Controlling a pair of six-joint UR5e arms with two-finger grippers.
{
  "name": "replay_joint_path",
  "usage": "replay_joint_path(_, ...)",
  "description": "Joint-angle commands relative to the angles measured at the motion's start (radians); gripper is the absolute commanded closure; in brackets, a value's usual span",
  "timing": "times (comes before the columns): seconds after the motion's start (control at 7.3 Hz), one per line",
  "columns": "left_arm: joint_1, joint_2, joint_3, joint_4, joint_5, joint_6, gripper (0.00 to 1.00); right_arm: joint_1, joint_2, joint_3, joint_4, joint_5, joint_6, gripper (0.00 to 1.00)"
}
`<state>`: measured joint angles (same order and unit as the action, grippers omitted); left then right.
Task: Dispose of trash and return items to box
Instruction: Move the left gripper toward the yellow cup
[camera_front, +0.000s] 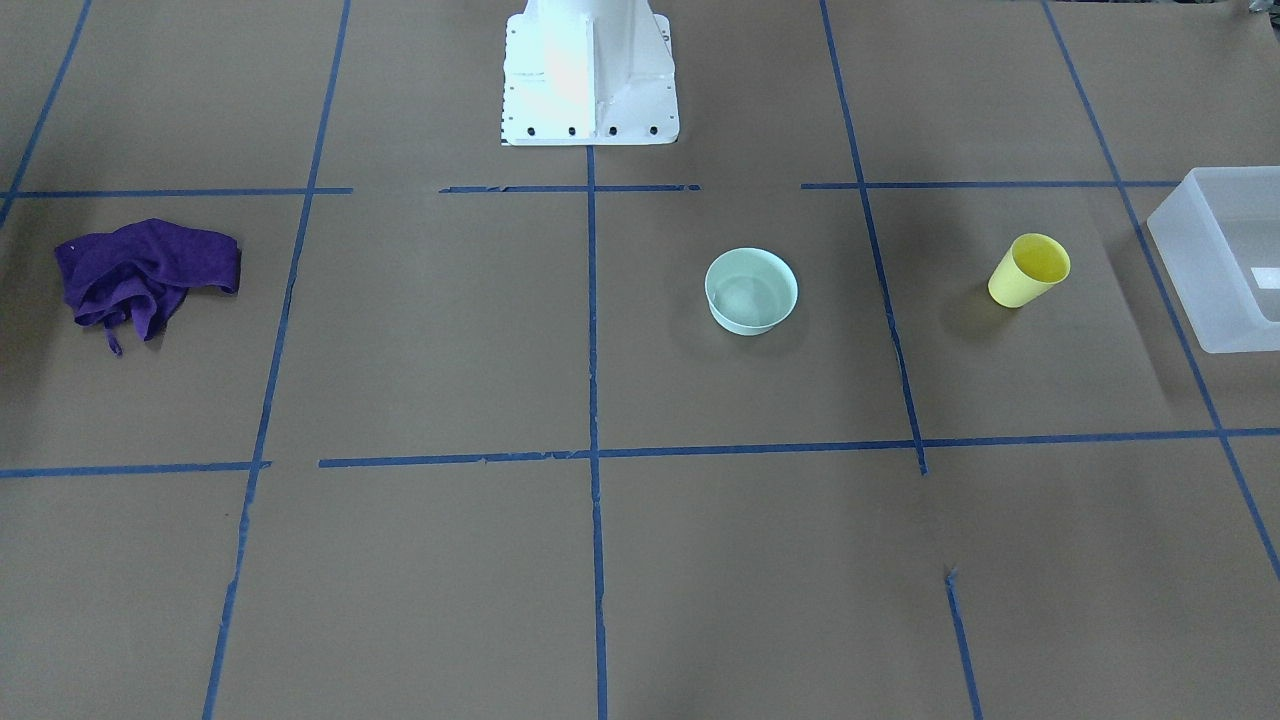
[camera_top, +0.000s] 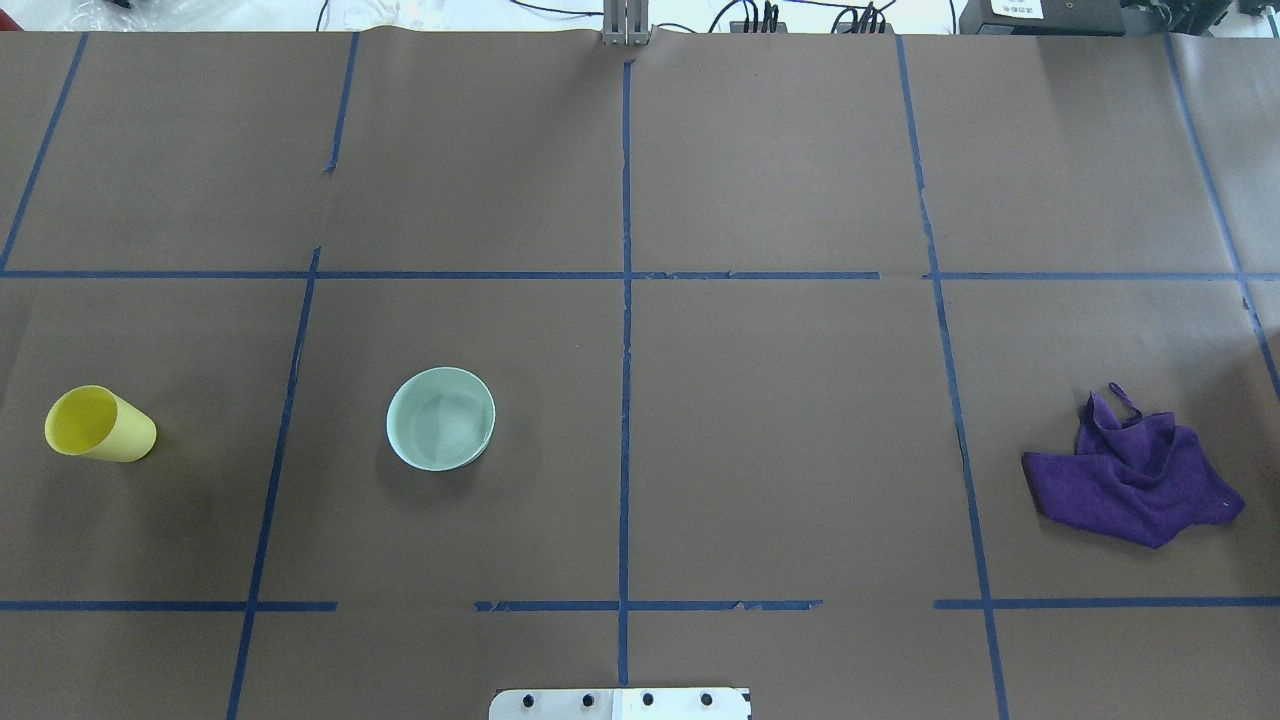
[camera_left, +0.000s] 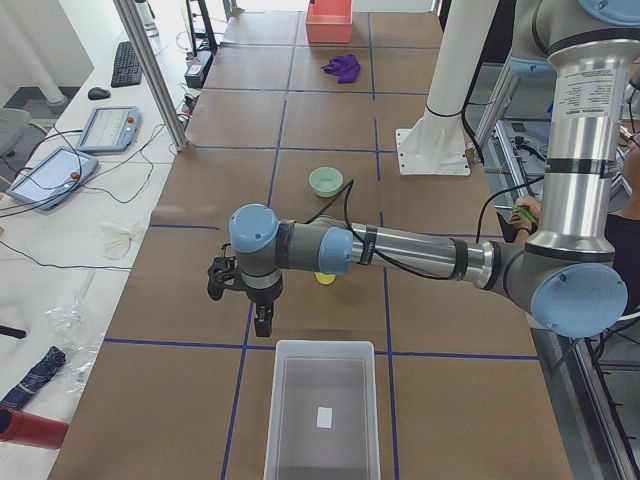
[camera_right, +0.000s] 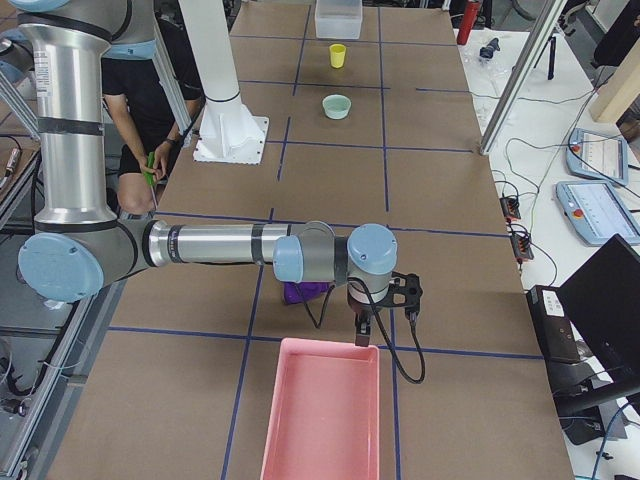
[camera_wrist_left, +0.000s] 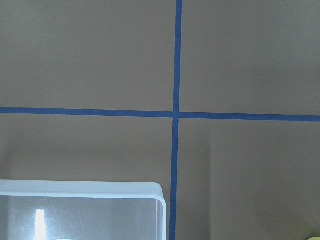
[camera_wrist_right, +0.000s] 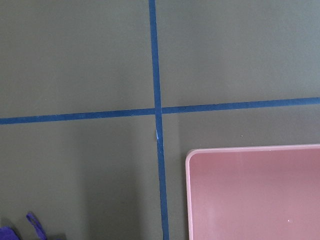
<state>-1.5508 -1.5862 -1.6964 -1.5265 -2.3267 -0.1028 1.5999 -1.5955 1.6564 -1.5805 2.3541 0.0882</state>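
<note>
Both grips empty, whether open or closed unreadable — left gripper (camera_left: 262, 325) near box (camera_left: 300, 420), right gripper (camera_right: 362, 330) near pink tray (camera_right: 320, 420), cup (camera_front: 1028, 270), bowl (camera_front: 751, 290) apart.

Blue tape lines (camera_top: 626, 400) cross the brown paper (camera_top: 800, 450); a black keyboard (camera_left: 126, 63) lies nearby.

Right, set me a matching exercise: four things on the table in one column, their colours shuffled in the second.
Things:
1. cup
2. bowl
3. cloth
4. tub

Colours:
a. purple
b. frosted white
c. yellow
d. pale green

Pairs: 1-c, 2-d, 3-a, 4-b
</note>
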Motion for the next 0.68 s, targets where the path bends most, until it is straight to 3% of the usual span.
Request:
replay_joint_path(0.0, -0.002, -0.003, -0.021, -0.001, 0.0, -0.005, 0.0, 0.0, 0.002, 0.002, 0.0, 0.004, -0.002, 0.0)
replay_joint_path(0.27, 0.014, -0.003, -0.125, -0.027, -0.008, -0.037, 0.0, 0.0, 0.003, 0.009, 0.002, 0.005, 0.004, 0.0)
replay_joint_path(0.55, 0.151, -0.008, -0.213, -0.046, -0.008, -0.271, 0.0, 0.0, 0.005, 0.026, 0.001, 0.014, 0.013, 0.0)
